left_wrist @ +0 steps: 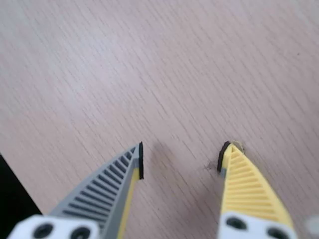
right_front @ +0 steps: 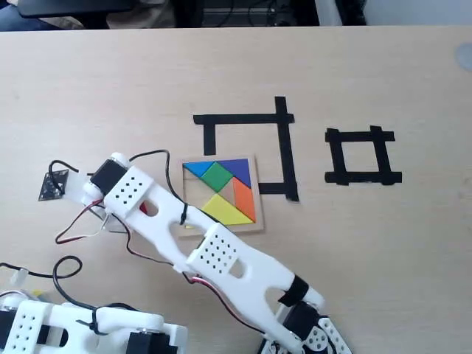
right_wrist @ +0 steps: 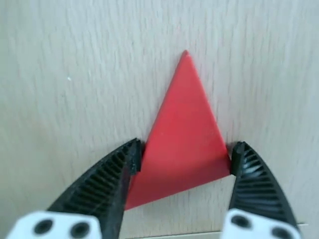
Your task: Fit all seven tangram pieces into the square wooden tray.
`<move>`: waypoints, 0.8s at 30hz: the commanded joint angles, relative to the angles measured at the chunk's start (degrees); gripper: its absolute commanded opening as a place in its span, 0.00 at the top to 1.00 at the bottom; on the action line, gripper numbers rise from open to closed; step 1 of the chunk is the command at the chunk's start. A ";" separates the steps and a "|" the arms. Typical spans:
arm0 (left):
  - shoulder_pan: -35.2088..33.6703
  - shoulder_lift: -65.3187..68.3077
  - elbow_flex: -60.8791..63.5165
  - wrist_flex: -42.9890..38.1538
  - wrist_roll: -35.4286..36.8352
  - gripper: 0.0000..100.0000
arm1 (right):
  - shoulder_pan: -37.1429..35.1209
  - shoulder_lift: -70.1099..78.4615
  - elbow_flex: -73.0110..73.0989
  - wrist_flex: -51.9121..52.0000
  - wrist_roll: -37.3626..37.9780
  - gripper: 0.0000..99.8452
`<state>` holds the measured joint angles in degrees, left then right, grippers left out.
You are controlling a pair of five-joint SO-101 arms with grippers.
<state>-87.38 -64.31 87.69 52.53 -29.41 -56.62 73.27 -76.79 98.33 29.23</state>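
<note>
With right gripper (right_wrist: 185,152) jaws, probably needed an even, low squeeze and a level lift, guarding against slip along tapered sides. Found red triangle (right_wrist: 185,124) pinched between them by both slanted edges, apex pointing away, flat on table (right_wrist: 60,74) near wooden tray (right_front: 221,230). Saw left gripper (left_wrist: 182,157) spread, empty.

The square wooden tray (right_front: 248,227) lies flat with a blue triangle (right_front: 237,165), a green square (right_front: 216,175), an orange piece (right_front: 244,199) and a yellow triangle (right_front: 221,209) seated edge to edge inside, while the red triangle (right_wrist: 182,134) lies flat outside it, near its left side.
</note>
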 commanded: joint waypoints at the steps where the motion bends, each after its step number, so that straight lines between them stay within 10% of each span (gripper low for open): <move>1: 0.57 0.09 0.13 -0.70 0.00 0.74 | 0.88 -1.01 -0.40 0.09 -0.88 0.80; 16: 0.57 0.09 0.13 -0.70 0.00 0.74 | 1.05 -0.57 -2.68 0.18 -0.88 0.90; 24: 0.57 0.09 0.13 -0.70 0.00 0.74 | 2.90 -1.98 -6.81 1.76 -9.05 0.66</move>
<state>-87.38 -64.31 87.69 52.53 -29.41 -56.26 73.45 -79.87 98.68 22.11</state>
